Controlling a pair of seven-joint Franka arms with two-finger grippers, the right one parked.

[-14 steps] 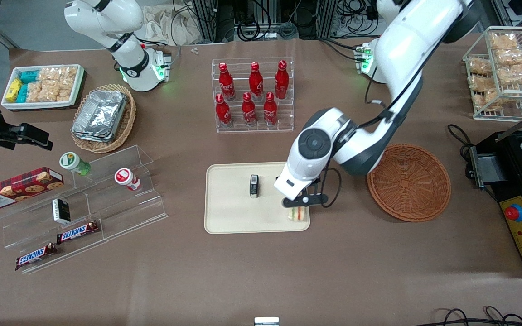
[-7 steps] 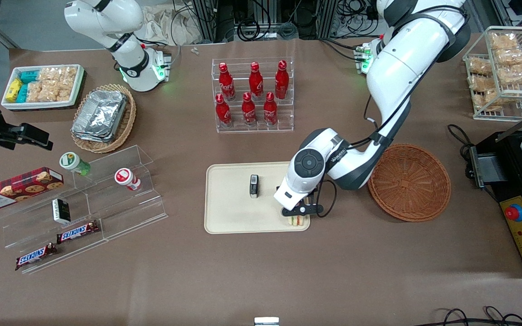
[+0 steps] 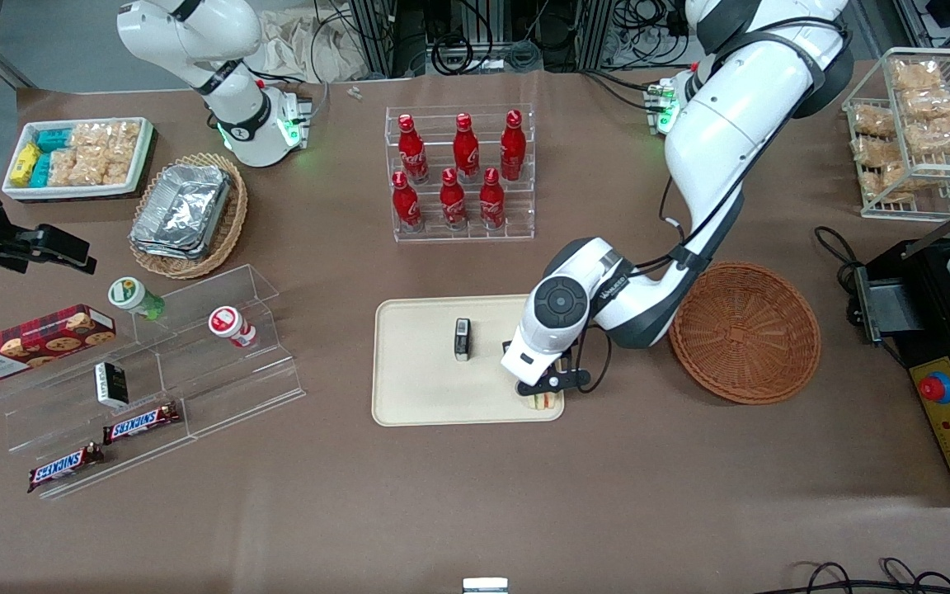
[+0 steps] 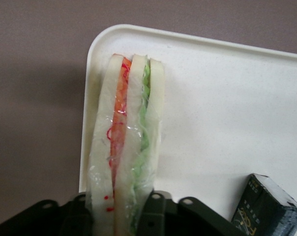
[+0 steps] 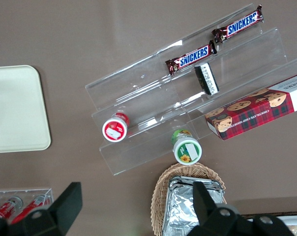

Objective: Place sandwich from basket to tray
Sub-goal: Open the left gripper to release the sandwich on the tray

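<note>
Standing on edge in the tray's corner nearest the front camera, toward the working arm's end: one sandwich (image 4: 126, 142), wrapped in clear film, three pale bread slices with an orange-red layer and a green layer between them. In the front view only a small part of it (image 3: 543, 401) shows under the arm.

Hand (image 4: 123, 211): low over that tray corner, its dark fingers (image 4: 156, 209) closed against the two outer bread faces, gripping the sandwich.

Tray (image 3: 417, 388): cream-beige, rounded corners, low rim, lying flat on the desk (image 3: 475, 495). Also on it, a small dark box (image 3: 462, 338), upright, apart from the sandwich and nearer the tray's middle.

Basket (image 3: 744, 332): round, reddish-brown wicker, on the desk just beside the tray toward the working arm's end, not touching it; nothing lies in it.

Farther from the front camera than the tray: a clear rack of six red bottles (image 3: 460, 173).

Toward the parked arm's end: a clear stepped stand (image 3: 195, 363) carrying two candy bars (image 3: 141, 422), two small round cups and a small box; a biscuit box (image 3: 30, 342); a paler wicker basket with foil containers (image 3: 186, 210); a white bin of snack packets (image 3: 79, 157).
</note>
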